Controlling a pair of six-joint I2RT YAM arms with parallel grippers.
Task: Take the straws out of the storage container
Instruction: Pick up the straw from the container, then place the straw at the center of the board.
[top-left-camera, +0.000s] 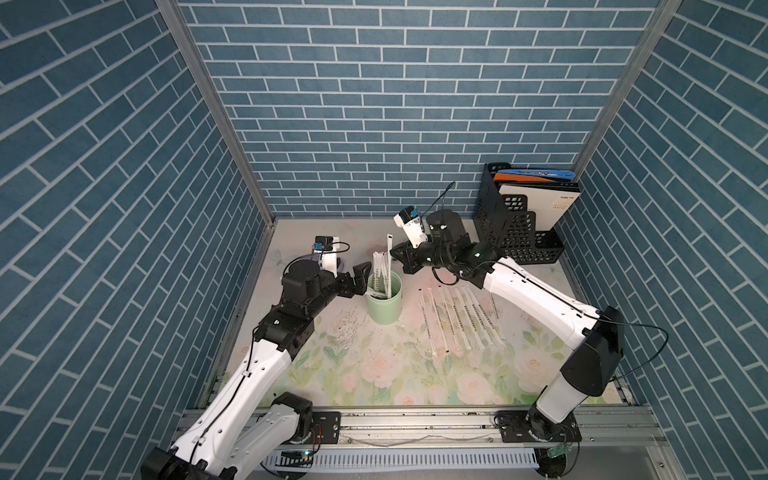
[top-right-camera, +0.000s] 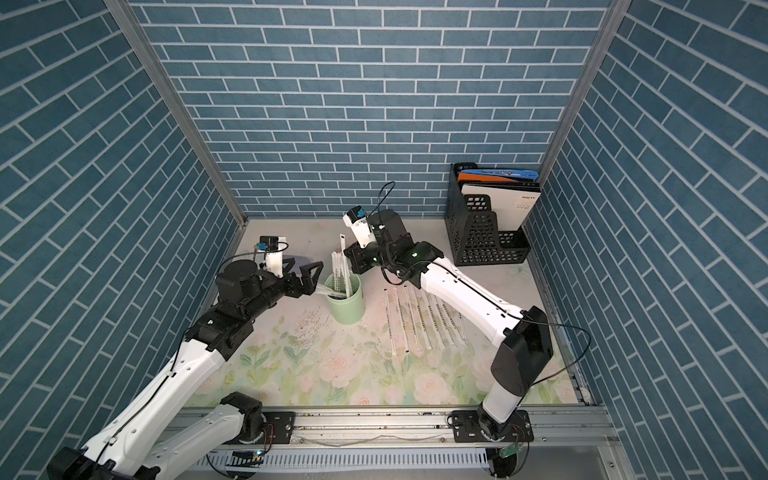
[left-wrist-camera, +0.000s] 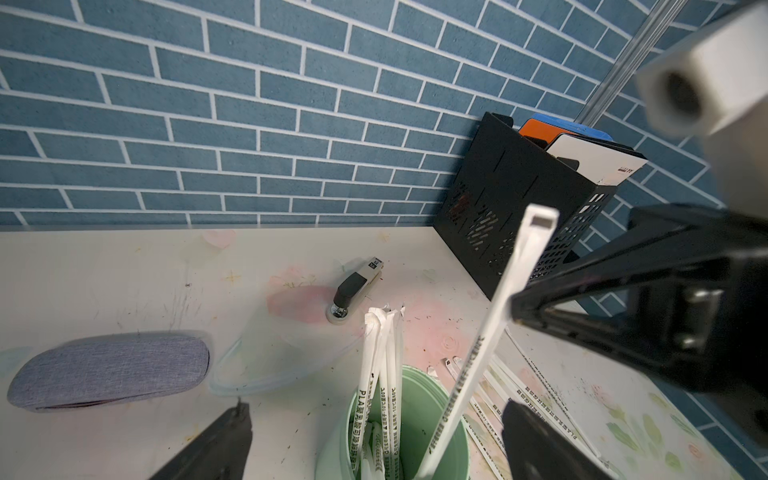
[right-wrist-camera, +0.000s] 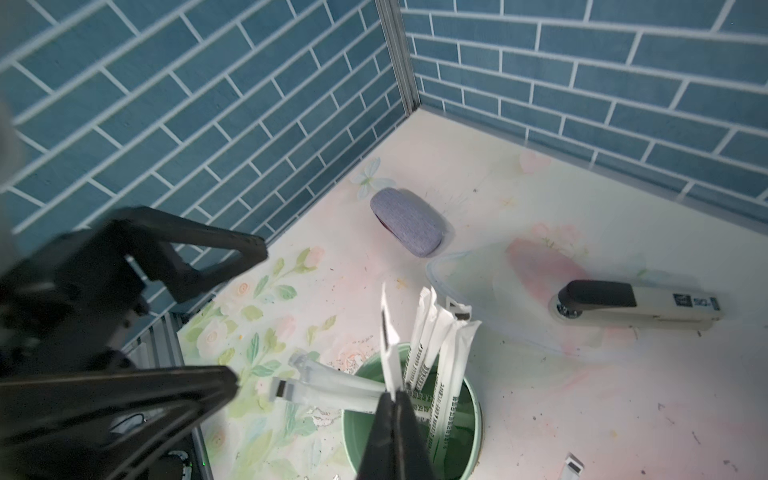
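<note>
right claw (right-wrist-camera: 392, 397) pinching thin paper straw (right-wrist-camera: 387, 340) | left claw (right-wrist-camera: 249, 313) spread | smooth cylindrical mint cup (top-left-camera: 384, 311)

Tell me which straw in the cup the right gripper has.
The tallest straw, sticking up above the rest and apart from the bunch in the mint cup. The shut right gripper pinches it partway up.

Pale mint-green storage container (top-left-camera: 384, 311) — plain cylinder, upright on desk (top-left-camera: 374, 374), top open; straws (top-left-camera: 379, 272) inside, white paper-wrapped with dark lettering, leaning, tips above rim; one straw (top-left-camera: 389, 248) raised above the rest, lower end inside cup — pinched by right gripper (right-wrist-camera: 392, 395); more straws (top-left-camera: 457, 320) lie flat in rough parallel row just beside container.
</note>
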